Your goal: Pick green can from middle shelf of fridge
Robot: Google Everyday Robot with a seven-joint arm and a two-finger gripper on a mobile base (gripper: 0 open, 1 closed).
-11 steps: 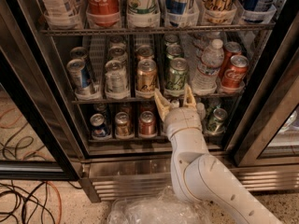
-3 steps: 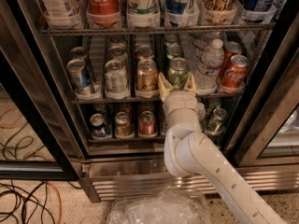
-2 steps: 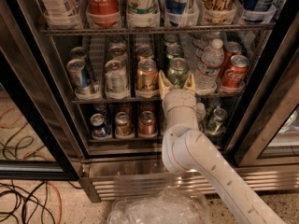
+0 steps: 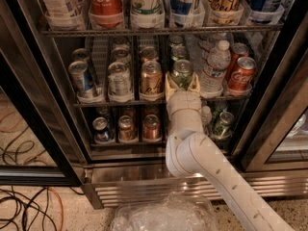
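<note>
The green can (image 4: 183, 72) stands at the front of its lane on the middle shelf (image 4: 96, 103) of the open fridge (image 4: 144, 173). It is green with a pale mottled label and a silver top. My gripper (image 4: 182, 84) is at that can, with its pale fingers (image 4: 168, 84) standing open on either side of the can's lower half. The white arm rises to it from the lower right. The can stands upright on the rack.
A gold-tan can (image 4: 151, 78) stands just left of the green can and a water bottle (image 4: 216, 67) just right, then red Coke cans (image 4: 241, 73). Tall cans fill the rack above (image 4: 144, 4). Small cans sit below (image 4: 126, 128). Black door frames (image 4: 281, 100) flank the opening. Cables (image 4: 24, 211) lie on the floor.
Since the earliest frame my gripper has moved up and in, from below the shelf edge to around the green can. Over the last second it has barely moved.
</note>
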